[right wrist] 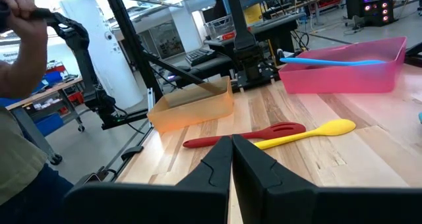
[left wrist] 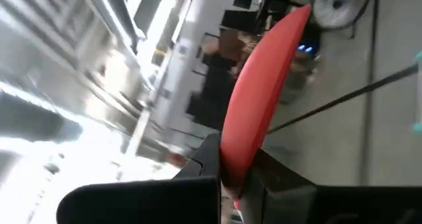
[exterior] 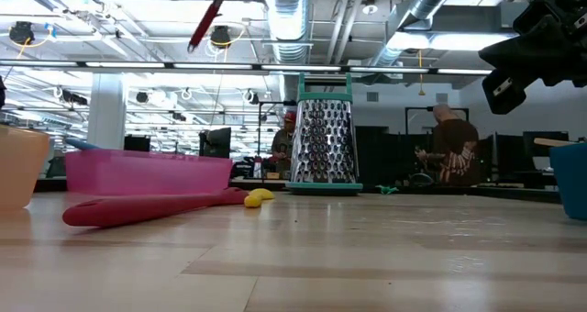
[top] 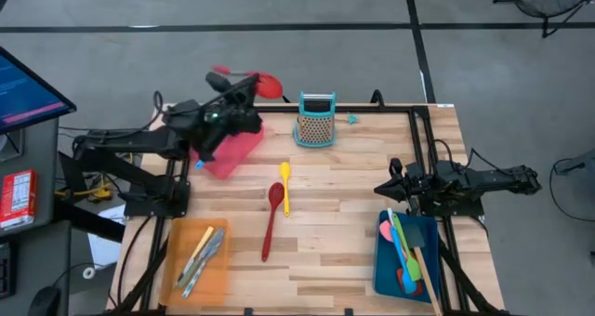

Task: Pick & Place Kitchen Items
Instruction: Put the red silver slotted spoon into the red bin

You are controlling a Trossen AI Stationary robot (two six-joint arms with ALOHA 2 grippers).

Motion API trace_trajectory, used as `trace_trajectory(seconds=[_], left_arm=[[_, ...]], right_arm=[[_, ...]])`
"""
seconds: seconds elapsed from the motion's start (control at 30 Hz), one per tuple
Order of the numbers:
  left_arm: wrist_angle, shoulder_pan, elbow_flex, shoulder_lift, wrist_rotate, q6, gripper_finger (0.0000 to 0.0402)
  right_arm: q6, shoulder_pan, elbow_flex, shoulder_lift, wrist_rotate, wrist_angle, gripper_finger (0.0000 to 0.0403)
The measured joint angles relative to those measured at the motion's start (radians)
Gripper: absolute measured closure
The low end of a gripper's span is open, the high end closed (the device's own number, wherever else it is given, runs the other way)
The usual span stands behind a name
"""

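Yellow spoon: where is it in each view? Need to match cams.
High: yellow spoon mid-table, just right of the red slotted spoon.
Low: only its bowl shows, past the red spoon's far end, left of the grater.
Left wrist: not in view.
Right wrist: behind the red spoon.
Shared landmark: red slotted spoon.

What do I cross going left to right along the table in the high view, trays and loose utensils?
Orange tray → pink tray → red slotted spoon → yellow spoon → box grater → blue tray.
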Motion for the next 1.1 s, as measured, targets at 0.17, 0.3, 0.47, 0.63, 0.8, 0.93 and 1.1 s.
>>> trace_trajectory(seconds=[0.17, 0.3, 0.47, 0.63, 0.8, 0.93, 1.1], left_arm=[[0.247, 0.021, 0.0, 0.058, 0.111, 0.45, 0.04], [0.417, 0.023, 0.0, 0.076, 0.319, 0.742, 0.04], [0.517, 0.022, 0.0, 0.066, 0.646, 0.814, 0.04], [0.566, 0.015, 0.0, 0.058, 0.882, 0.872, 0.04], [0.576, 0.005, 0.0, 0.046, 0.905, 0.893, 0.04], [0.576, 0.005, 0.0, 0.037, 0.809, 0.781, 0.04], [0.575, 0.016, 0.0, 0.03, 0.415, 0.562, 0.04]], right_arm=[[0.0, 0.0, 0.0, 0.0, 0.0, 0.0, 0.0393], [0.0, 0.0, 0.0, 0.0, 0.0, 0.0, 0.0393], [0.0, 0.0, 0.0, 0.0, 0.0, 0.0, 0.0393], [0.0, 0.0, 0.0, 0.0, 0.0, 0.0, 0.0393], [0.0, 0.0, 0.0, 0.0, 0.0, 0.0, 0.0393], [0.0, 0.0, 0.0, 0.0, 0.0, 0.0, 0.0393], [0.0, 0.0, 0.0, 0.0, 0.0, 0.0, 0.0393]])
